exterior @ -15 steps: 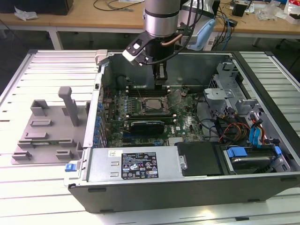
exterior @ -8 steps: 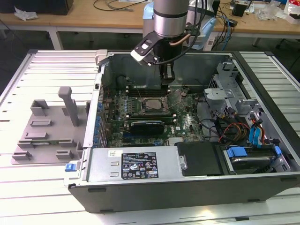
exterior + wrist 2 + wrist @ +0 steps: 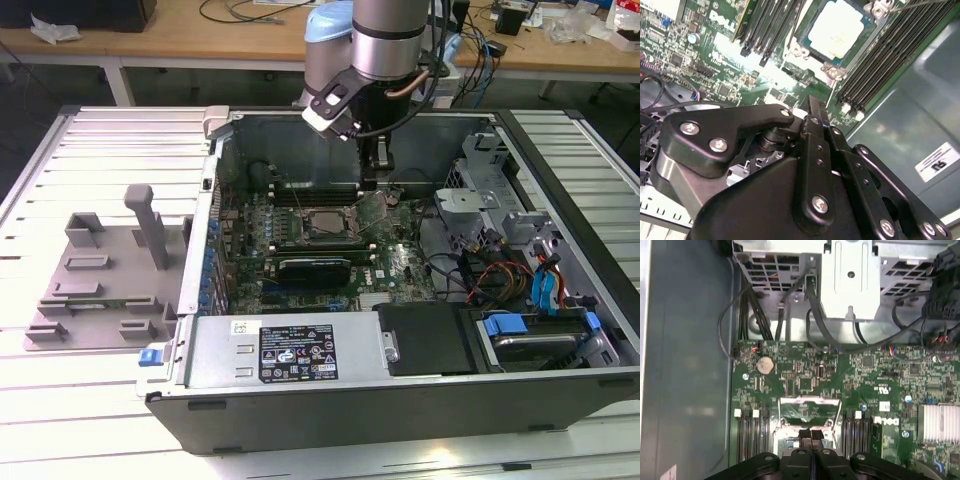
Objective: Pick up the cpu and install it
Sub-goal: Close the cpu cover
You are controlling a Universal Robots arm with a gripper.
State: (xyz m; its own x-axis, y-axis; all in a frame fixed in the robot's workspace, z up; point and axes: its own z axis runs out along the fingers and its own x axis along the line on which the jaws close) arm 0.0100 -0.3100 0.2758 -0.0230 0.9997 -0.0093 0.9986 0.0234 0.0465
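- My claw (image 3: 811, 434) is hanging near the socket (image 3: 799, 50), fingertips together, gripping nothing.
- The cpu (image 3: 837, 30) is lying flat in its socket; seating looks done, the retention frame (image 3: 805, 409) standing open.
- Memory slots (image 3: 751, 437) are crowding both sides, the case wall (image 3: 685, 365) standing near; room is opening upward only.

The black label (image 3: 299, 352) on the metal cover (image 3: 222, 362) and a white wall sticker (image 3: 937, 162) carry unreadable print.

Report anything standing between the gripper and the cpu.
Nothing visible does. The square silver-topped cpu already lies in its metal-framed socket on the green motherboard. The black gripper hangs close above the socket's edge.
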